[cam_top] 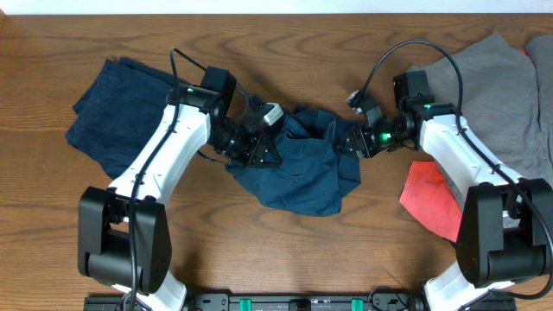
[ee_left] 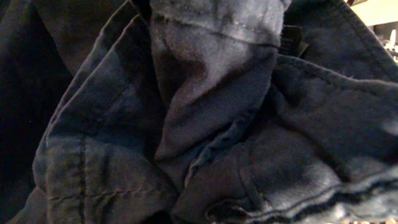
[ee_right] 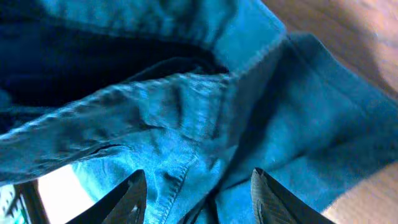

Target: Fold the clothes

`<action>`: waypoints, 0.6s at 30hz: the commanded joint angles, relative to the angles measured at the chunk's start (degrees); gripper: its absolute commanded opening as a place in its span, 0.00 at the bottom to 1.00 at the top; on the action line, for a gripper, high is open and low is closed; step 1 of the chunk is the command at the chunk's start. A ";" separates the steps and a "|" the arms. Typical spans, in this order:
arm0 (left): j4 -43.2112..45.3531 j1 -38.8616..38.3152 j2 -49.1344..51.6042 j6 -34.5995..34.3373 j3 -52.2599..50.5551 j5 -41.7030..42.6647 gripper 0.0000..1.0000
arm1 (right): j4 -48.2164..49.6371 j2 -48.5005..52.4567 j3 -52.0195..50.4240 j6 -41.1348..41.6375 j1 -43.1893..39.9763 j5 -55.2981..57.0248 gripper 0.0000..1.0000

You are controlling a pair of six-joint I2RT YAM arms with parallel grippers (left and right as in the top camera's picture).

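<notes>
A dark blue garment [cam_top: 298, 168] lies crumpled at the table's middle. It fills the left wrist view [ee_left: 205, 112] and the right wrist view [ee_right: 186, 106]. My left gripper [cam_top: 257, 152] is pushed into the garment's left edge. Its fingers are buried in cloth and do not show in the left wrist view. My right gripper [cam_top: 352, 142] is at the garment's right edge. Its two fingers [ee_right: 199, 196] are spread open, with a seamed fold of the blue cloth between them.
A navy garment [cam_top: 121, 108] lies spread at the left. A grey garment [cam_top: 501, 82] lies at the back right, with a red cloth [cam_top: 430, 200] in front of it, beside my right arm. Bare wood shows along the table's front.
</notes>
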 commanded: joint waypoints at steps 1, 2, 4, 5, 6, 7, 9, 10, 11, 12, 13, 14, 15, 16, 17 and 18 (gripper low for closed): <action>-0.13 0.24 -1.51 1.31 0.68 -0.31 0.12 | 0.96 -0.02 0.35 -8.46 -0.26 -4.17 0.52; -0.13 0.24 -1.51 1.31 0.68 -0.31 0.12 | 1.75 -0.02 0.31 -9.14 -0.22 -4.31 0.52; -0.13 0.24 -1.51 1.31 0.68 -0.31 0.12 | 3.13 0.00 0.11 -10.12 -0.15 -4.26 0.52; -0.15 0.24 -1.51 1.31 0.68 -0.31 0.12 | 3.72 0.04 -0.11 -10.32 -0.15 -4.28 0.53; -0.13 0.24 -1.51 1.31 0.68 -0.31 0.12 | 4.66 0.28 -0.39 -10.34 -0.15 -4.26 0.52; -0.13 0.24 -1.51 1.31 0.68 -0.31 0.12 | 5.42 0.50 -0.63 -10.34 -0.15 -4.33 0.52; -0.13 0.24 -1.51 1.31 0.68 -0.31 0.12 | 7.10 1.46 -1.14 -10.34 -0.11 -5.22 0.52; -0.13 0.24 -1.51 1.33 0.68 -0.31 0.12 | 8.00 2.29 -1.33 -10.34 -0.11 -5.92 0.52; -0.13 0.24 -1.51 1.33 0.68 -0.31 0.12 | 8.59 2.97 -1.40 -10.32 -0.11 -6.47 0.53; -0.11 0.24 -1.51 1.33 0.68 -0.31 0.12 | 9.44 3.89 -1.49 -10.32 -0.11 -6.95 0.53; -0.13 0.24 -1.51 1.33 0.68 -0.31 0.12 | 10.27 4.83 -1.55 -10.32 -0.11 -7.54 0.53; -0.13 0.24 -1.51 1.31 0.68 -0.31 0.12 | 10.97 5.73 -1.55 -10.32 -0.11 -8.22 0.53; -0.13 0.24 -1.51 1.31 0.68 -0.31 0.12 | 11.89 6.82 -1.55 -10.32 -0.11 -9.22 0.54; -0.13 0.24 -1.51 1.31 0.68 -0.31 0.12 | 12.70 7.67 -1.55 -10.32 -0.11 -10.10 0.55; -0.13 0.24 -1.51 1.33 0.68 -0.31 0.12 | 13.75 8.76 -1.55 -10.32 -0.11 -10.97 0.55; -0.13 0.24 -1.51 1.33 0.68 -0.31 0.12 | 14.91 9.68 -1.55 -10.32 -0.11 -11.98 0.56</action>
